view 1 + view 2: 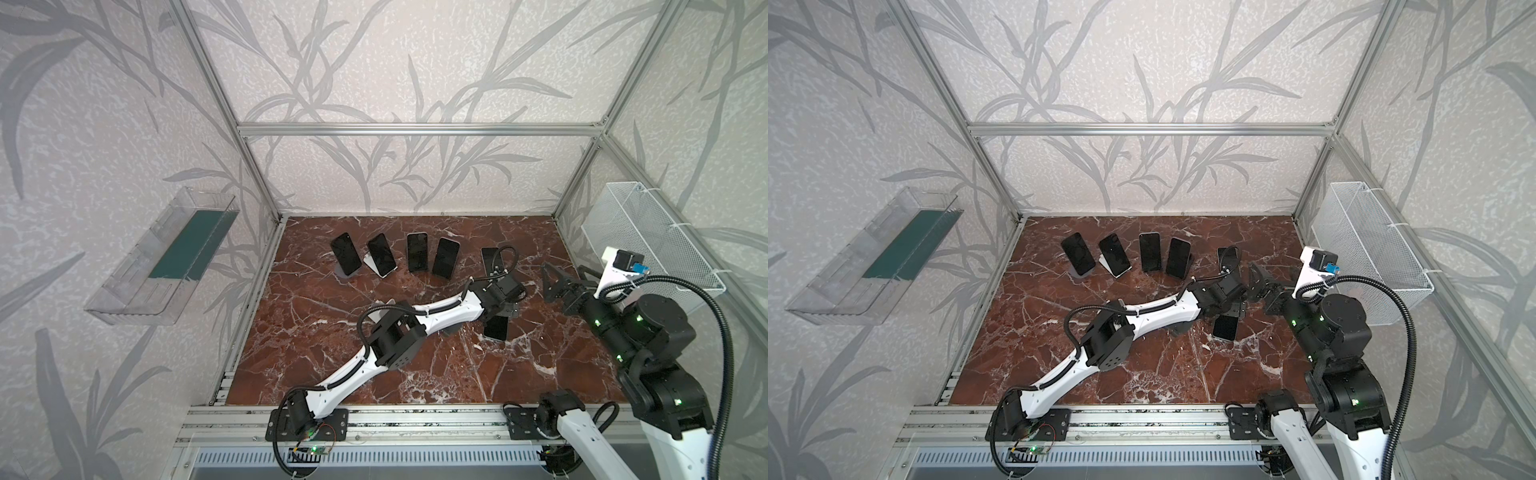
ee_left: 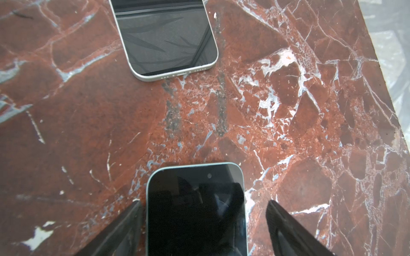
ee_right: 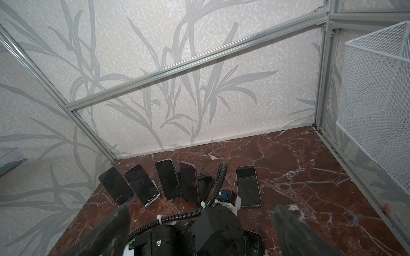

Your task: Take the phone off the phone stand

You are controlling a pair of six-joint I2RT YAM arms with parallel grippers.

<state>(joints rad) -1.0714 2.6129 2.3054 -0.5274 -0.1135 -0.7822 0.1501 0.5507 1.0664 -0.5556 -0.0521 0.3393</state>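
left tool [image 2: 204, 202] stood parted astride the phone [image 2: 196, 210], not clamping it | phone lay flat, screen up, on the tabletop [image 2: 66, 133], right of centre, nearer than the propped phones [image 1: 417, 257] | right tool [image 3: 203, 208] gaped wide, empty

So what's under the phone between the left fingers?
Only marble tabletop shows around the phone, no stand. The spot right beneath is covered by the phone itself.

phone [image 1: 496, 328] lies flat on the marble table [image 1: 332, 357].
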